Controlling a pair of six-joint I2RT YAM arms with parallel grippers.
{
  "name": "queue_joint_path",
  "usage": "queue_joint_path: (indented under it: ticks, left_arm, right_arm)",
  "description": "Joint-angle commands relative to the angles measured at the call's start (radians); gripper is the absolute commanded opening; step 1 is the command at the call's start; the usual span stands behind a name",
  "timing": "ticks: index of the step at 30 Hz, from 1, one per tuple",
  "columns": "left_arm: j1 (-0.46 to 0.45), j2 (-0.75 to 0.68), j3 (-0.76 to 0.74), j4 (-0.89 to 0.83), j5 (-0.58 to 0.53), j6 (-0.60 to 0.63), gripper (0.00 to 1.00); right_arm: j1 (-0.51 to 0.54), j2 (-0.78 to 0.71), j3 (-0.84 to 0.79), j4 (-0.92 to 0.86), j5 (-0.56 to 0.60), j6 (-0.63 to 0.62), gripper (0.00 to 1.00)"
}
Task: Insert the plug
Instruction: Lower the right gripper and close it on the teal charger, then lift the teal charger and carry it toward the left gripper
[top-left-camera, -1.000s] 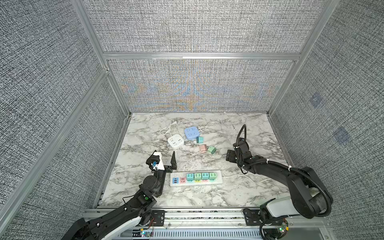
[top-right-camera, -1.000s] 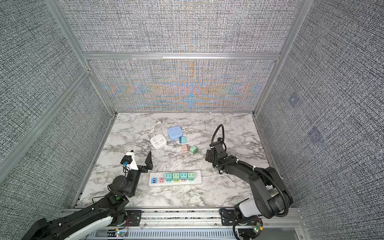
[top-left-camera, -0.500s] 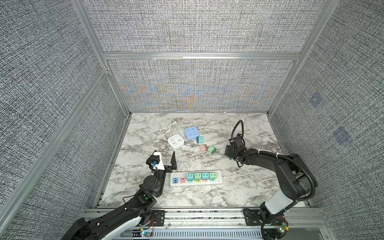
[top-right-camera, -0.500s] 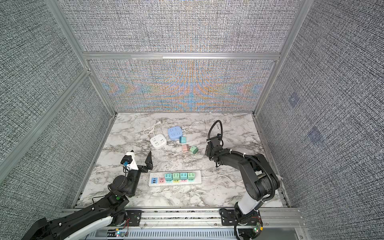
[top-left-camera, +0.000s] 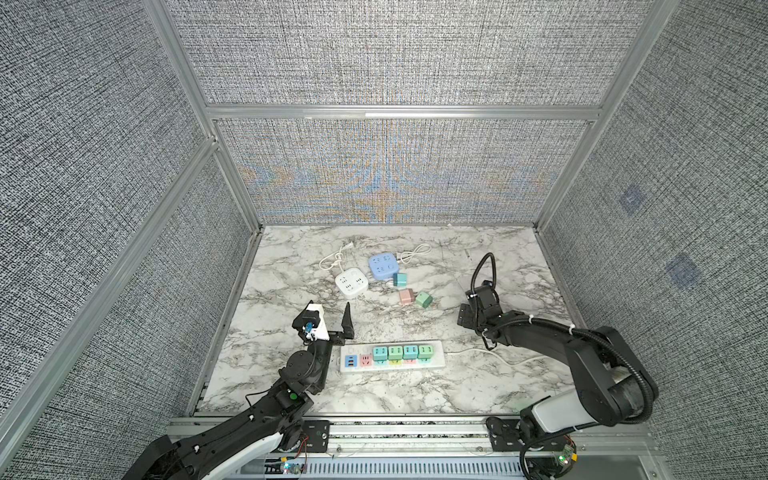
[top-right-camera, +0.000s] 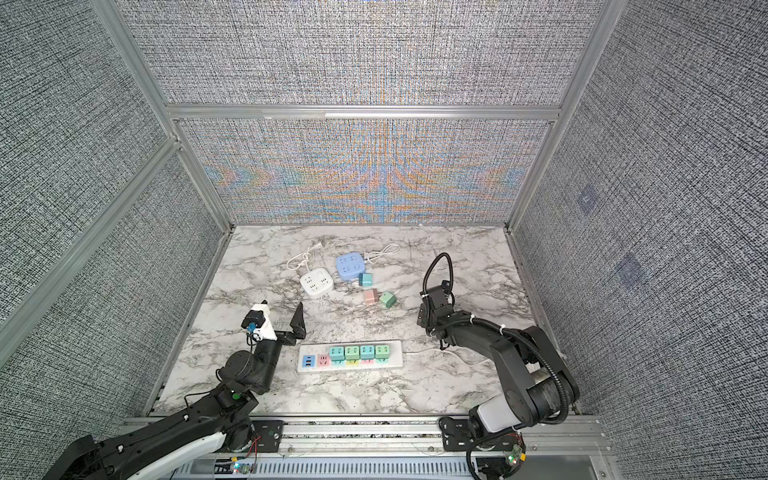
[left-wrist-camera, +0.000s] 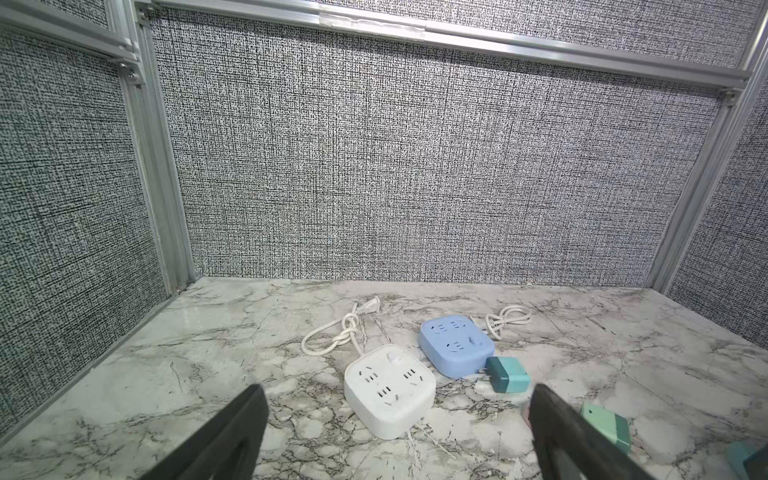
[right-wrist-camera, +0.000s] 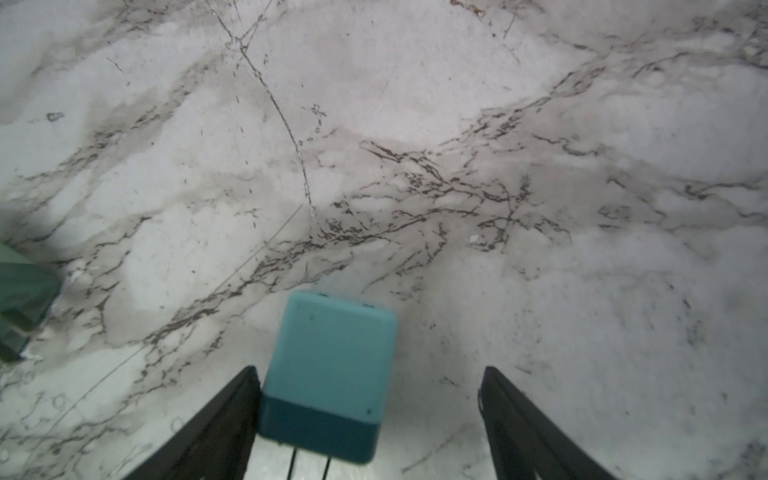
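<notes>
While my right gripper (right-wrist-camera: 370, 370) is reaching down toward the marble table (top-left-camera: 478, 390) on the right side, its jaws are standing spread around a teal plug (right-wrist-camera: 328, 365) with a darker base. The plug is touching one of my fingers (right-wrist-camera: 232, 409) and sitting clear of the other, so I am bracketing it, not pinching it. Its two prongs are pointing back toward my wrist, and I cannot tell whether it is resting on the marble. In both top views my gripper body is hiding it. Near the front edge the white power strip (top-left-camera: 392, 357) is lying left to right, with four teal and green plugs sitting in a row in its right part. My left gripper (top-left-camera: 330, 311) is hovering just beyond its left end, jaws wide apart and holding nothing. Farther back a white cube socket (top-left-camera: 351, 283), a blue cube socket (top-left-camera: 383, 266), a second teal plug (top-left-camera: 400, 279), a pink plug (top-left-camera: 406, 296) and a green plug (top-left-camera: 423, 299) are lying near the middle.
</notes>
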Motion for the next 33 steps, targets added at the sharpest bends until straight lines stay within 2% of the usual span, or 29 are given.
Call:
queue_joint_path:
  ticks: [1,8,18,30,33]
  left_arm:
    - [0.001,0.000,0.007,0.010,-0.003,0.004,0.99]
    - [0.002,0.001,0.007,0.011,-0.003,0.005,0.99]
    - [0.001,0.003,0.009,0.012,-0.002,0.006,0.99]
    - [0.001,0.003,0.006,0.016,-0.027,-0.028,0.99]
    - [0.003,-0.002,0.009,0.009,-0.034,-0.051,0.99]
  right_arm:
    - [0.004,-0.017,-0.011,-0.017,0.010,0.021,0.84]
    - [0.007,0.017,0.004,-0.008,-0.006,0.013,0.82]
    - [0.009,0.096,0.032,0.012,-0.042,0.003,0.59]
    - [0.009,0.128,0.040,0.025,-0.056,-0.004,0.55]
    - [0.008,0.124,0.040,0.030,-0.065,-0.008,0.43]
